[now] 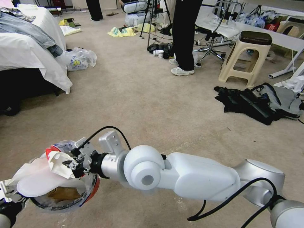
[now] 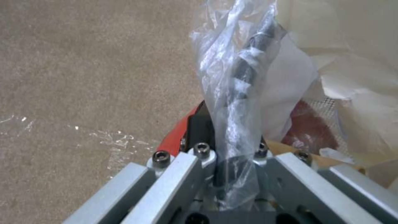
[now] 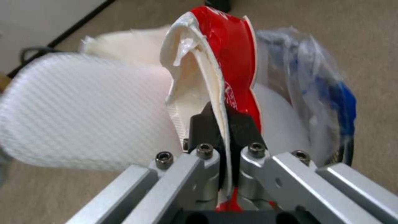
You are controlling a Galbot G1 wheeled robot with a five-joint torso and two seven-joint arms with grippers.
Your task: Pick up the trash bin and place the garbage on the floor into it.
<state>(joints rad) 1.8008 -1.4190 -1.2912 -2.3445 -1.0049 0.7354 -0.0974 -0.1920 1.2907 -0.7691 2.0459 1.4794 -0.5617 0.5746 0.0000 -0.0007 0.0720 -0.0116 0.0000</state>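
The red trash bin (image 1: 93,187), lined with a clear plastic bag, sits at the lower left of the head view, its mouth tilted toward me. Inside lie a white slipper (image 1: 38,185) and a brown paper bag (image 1: 63,193). My left gripper (image 2: 228,133) is shut on the bin's red rim (image 2: 176,138) and the liner bag (image 2: 236,87). My right arm reaches across, and its gripper (image 1: 71,164) hangs over the bin's mouth. It is shut on a red and white wrapper (image 3: 228,65), next to the slipper (image 3: 83,115) and the blue-printed liner (image 3: 331,102).
A bed with white sheets (image 1: 28,53) stands at the left, with a knotted white plastic bag (image 1: 77,58) beside it. A heap of black clothes (image 1: 250,104) lies at the right, behind it a beige stool (image 1: 245,57). A person's legs (image 1: 183,38) stand in the middle distance.
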